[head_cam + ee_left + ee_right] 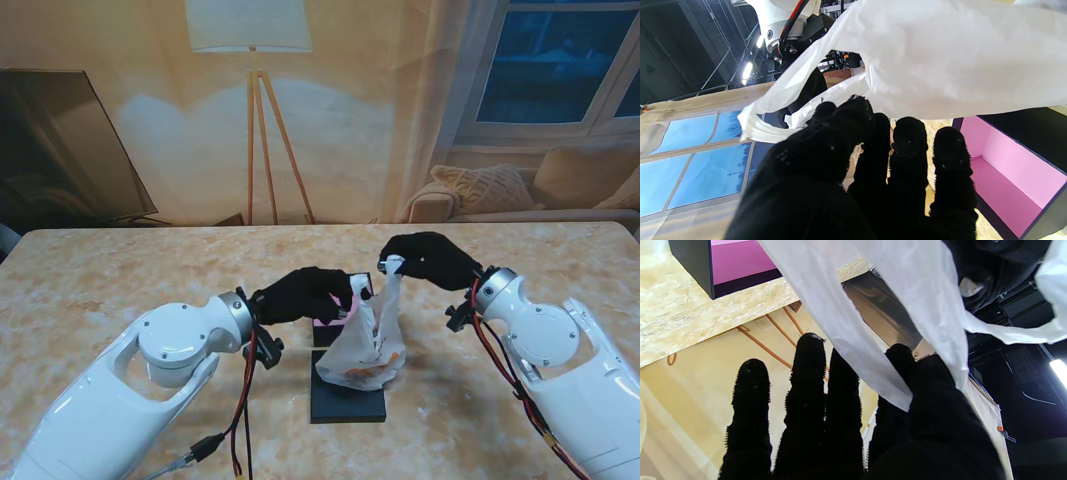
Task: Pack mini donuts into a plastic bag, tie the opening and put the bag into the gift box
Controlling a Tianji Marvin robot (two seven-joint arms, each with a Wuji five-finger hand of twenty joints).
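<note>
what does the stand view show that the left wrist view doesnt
Only the stand view shows the orange-brown donuts through the bag's lower part, the black lid under the bag, and the left hand and right hand each pinching a bag handle.

The left wrist view shows the pink inside of the gift box standing empty, and its own fingers up close under the bag.

Both show the white plastic bag held up by its handles, part of the gift box, and the beige marbled table.
</note>
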